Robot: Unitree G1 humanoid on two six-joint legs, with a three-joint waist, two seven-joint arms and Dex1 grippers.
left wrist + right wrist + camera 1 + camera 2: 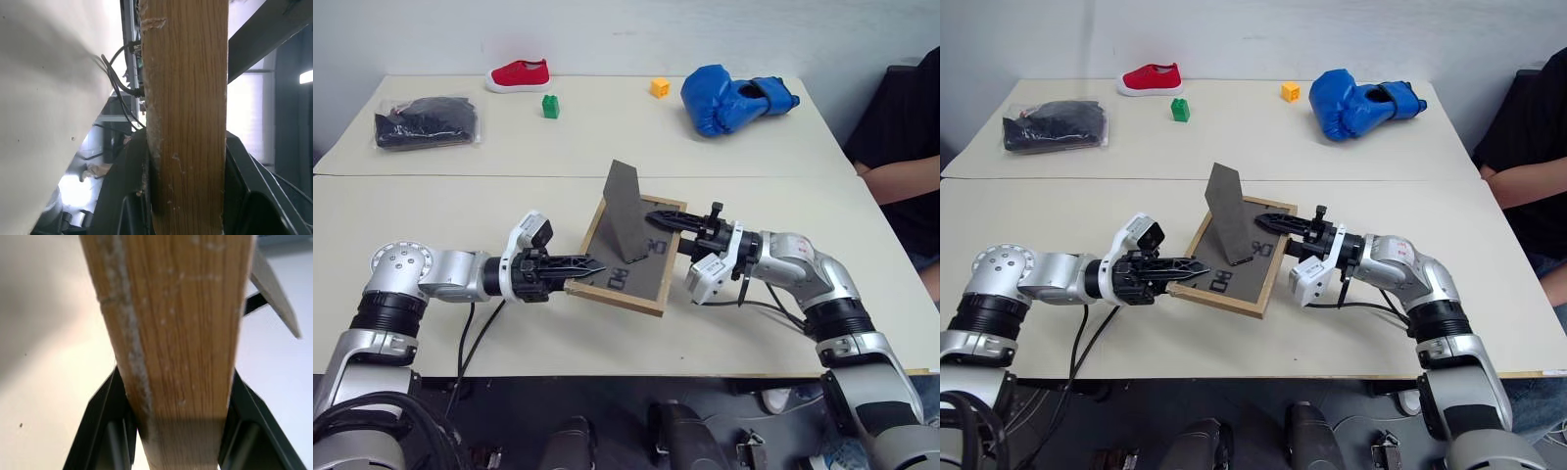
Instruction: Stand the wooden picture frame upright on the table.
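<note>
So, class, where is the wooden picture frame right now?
In the head views, the wooden picture frame is held in the air above the middle of the near table, back up, between the left gripper and right gripper, both clamping its edges.

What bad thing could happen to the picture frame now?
The wooden picture frame is pinched only at its edges by the left gripper and right gripper, so it might slip and drop onto the table. Its fold-out stand sticks up and could get bumped.
</note>
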